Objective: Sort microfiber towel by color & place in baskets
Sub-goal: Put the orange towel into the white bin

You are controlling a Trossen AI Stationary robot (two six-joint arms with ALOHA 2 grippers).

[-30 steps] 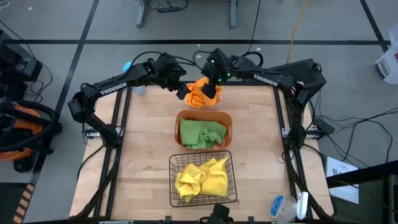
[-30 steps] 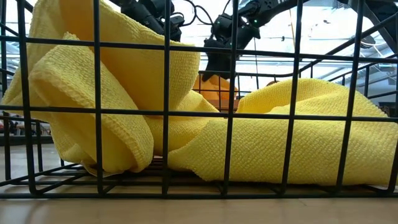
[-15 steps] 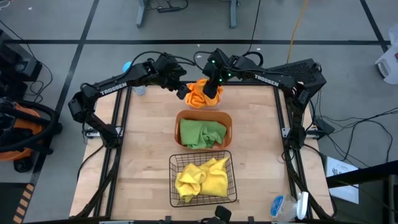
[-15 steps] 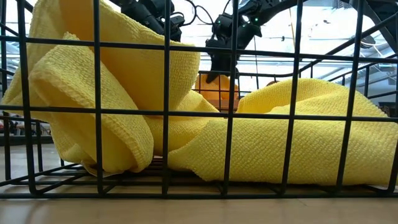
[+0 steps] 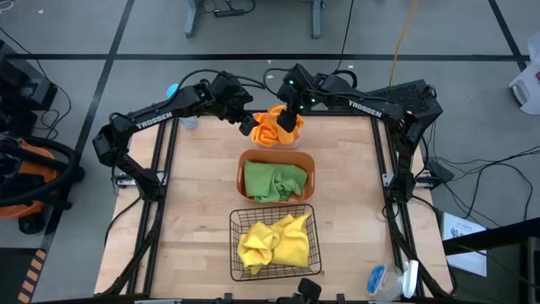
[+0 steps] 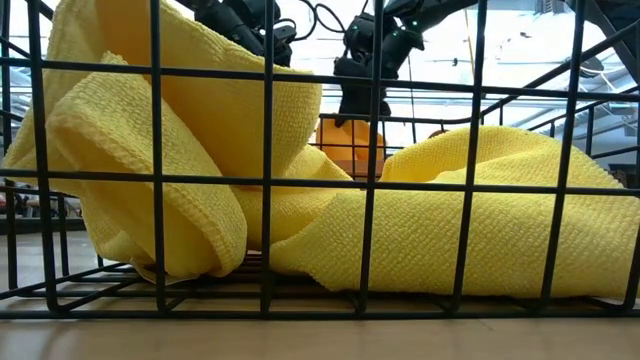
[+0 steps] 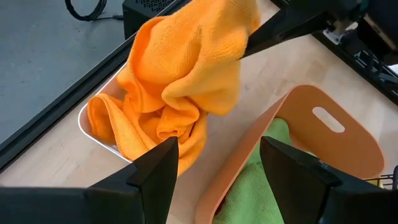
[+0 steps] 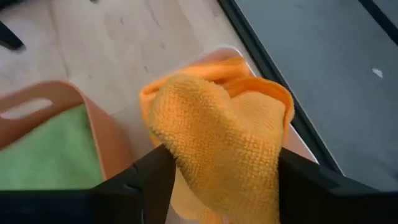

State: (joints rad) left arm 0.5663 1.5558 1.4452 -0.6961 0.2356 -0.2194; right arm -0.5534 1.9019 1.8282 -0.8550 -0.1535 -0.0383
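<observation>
A white bin (image 7: 93, 127) at the table's far middle holds a crumpled orange towel (image 7: 143, 118). Another orange towel (image 7: 199, 56) is raised over it, with my right gripper (image 5: 288, 121) part open around it. My left gripper (image 7: 214, 180) hovers open just left of the bin, with nothing between its fingers. Nearer, an orange-brown tub (image 5: 242, 165) holds green towels (image 5: 274, 180). At the near edge, yellow towels (image 5: 274, 241) lie in a black wire basket (image 5: 316, 245). My right gripper has a thick bunched fold at the orange towel's top (image 8: 217, 124) between its two fingers (image 8: 149, 180), slanting down from the far right. How many layers it has, I cannot tell. The towel hangs below the fingers, and its lower part (image 7: 186, 137) rests on the cloth in the bin.
The bin, the tub and the basket stand in a row down the table's middle. Bare wood (image 5: 194, 211) lies on both sides of them. A blue-and-white object (image 5: 392, 279) sits off the near right corner. Dark frame rails (image 5: 384, 169) run along the table's sides.
My right gripper has edged up a little over the white bin, and the orange towel's top has drawn up with it into a tighter bunch. Its lower part stays in the bin.
</observation>
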